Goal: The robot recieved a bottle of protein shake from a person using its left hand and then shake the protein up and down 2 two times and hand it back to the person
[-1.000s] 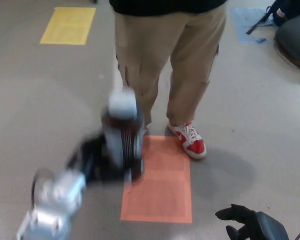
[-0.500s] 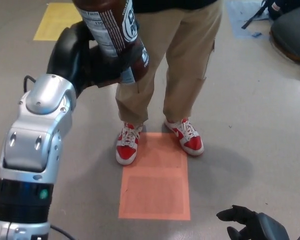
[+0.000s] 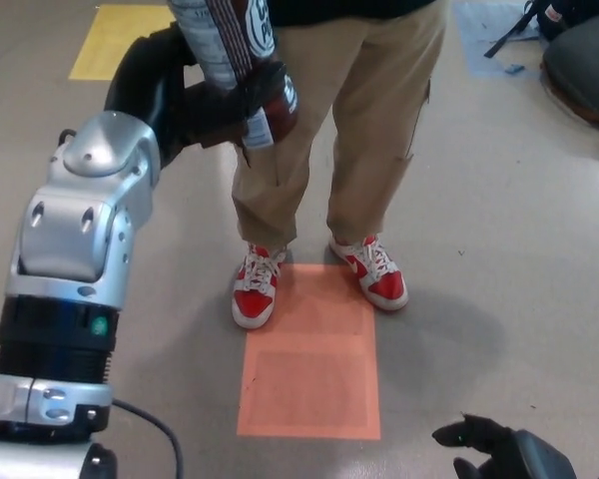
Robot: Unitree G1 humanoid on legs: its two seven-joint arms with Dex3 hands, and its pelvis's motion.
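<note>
A grey, smooth floor fills the view, marked with an orange rectangle (image 3: 309,351) low in the middle, a yellow one (image 3: 120,40) at the top left edge and a blue patch (image 3: 494,35) at the top right. Well above and to the left of the orange rectangle, the left hand (image 3: 195,95) is raised high, its black fingers (image 3: 235,110) wrapped tightly round the bottle of protein shake (image 3: 242,60); the bottle stands roughly upright, tilted a little, its dark label showing and its top cut off by the picture's upper edge. The silver forearm (image 3: 80,239) runs down from the hand to the lower left corner. Just behind the bottle stands a person in tan trousers (image 3: 359,130); the red and white shoes (image 3: 319,279) sit at the top edge of the orange rectangle. Down at the bottom right, past the rectangle's corner, the right hand (image 3: 489,449) hangs idle, fingers loosely spread and holding nothing. By my reading, the bottle has been received and is held up nearly still, out to the person, so this is the hand-back stage, after the shaking; how many shakes are done cannot be told, and the person has yet to take the bottle.
</note>
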